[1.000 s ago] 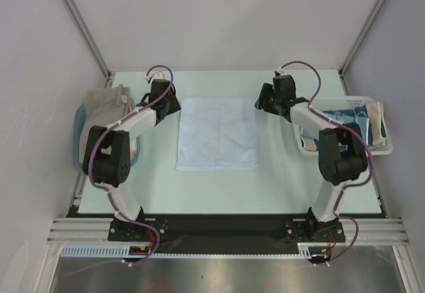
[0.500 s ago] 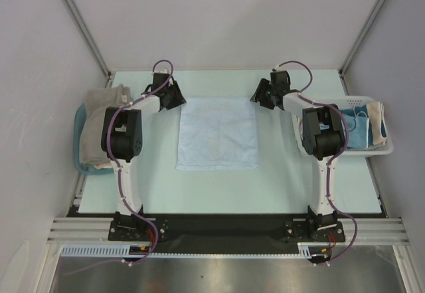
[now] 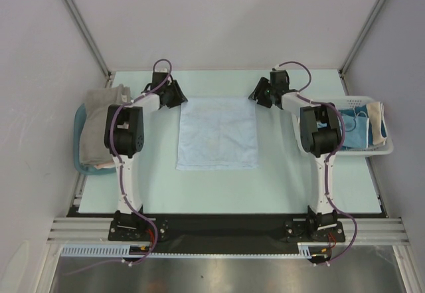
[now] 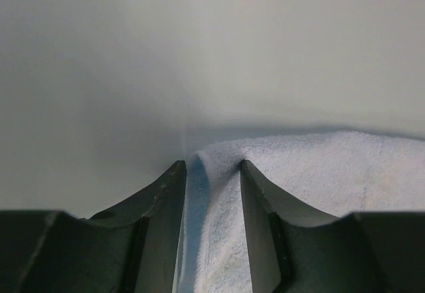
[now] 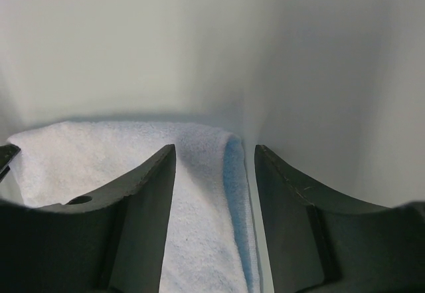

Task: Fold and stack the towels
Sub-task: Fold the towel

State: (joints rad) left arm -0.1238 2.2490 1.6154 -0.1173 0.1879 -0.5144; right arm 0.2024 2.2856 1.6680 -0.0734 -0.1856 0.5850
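Currently you have the light blue towel (image 3: 217,133) lying flat and unfolded in the middle of the desk (image 3: 285,187), its longer sides running away from the arm bases. Both arms reach to its far edge: the left arm (image 3: 123,139) to the far left corner, the right arm (image 3: 317,132) to the far right corner.

Your left jaws stand released, parted with a clear gap, and they straddle the towel's left edge at that corner. In the left wrist view the inner finger (image 4: 265,206) sits over the terry cloth and the outer finger (image 4: 156,206) over bare desk, with the towel's rim running up the gap between them. The cloth is not pinched.

Your right jaws are released as well and mirror this. One finger (image 5: 143,200) is over the cloth and the other (image 5: 292,200) over bare desk beside it. The towel's right edge, with a bluer strip along it, lies between them. These views do not show whether the fingertips touch the surface.

At the desk's left edge a grey-beige towel (image 3: 99,110) lies on a shallow teal tray (image 3: 85,168), covering most of it. At the right edge a white mesh basket (image 3: 372,151) holds more towels: blue cloth (image 3: 357,132) inside, and one with a tan end (image 3: 376,121) at the basket's right side.
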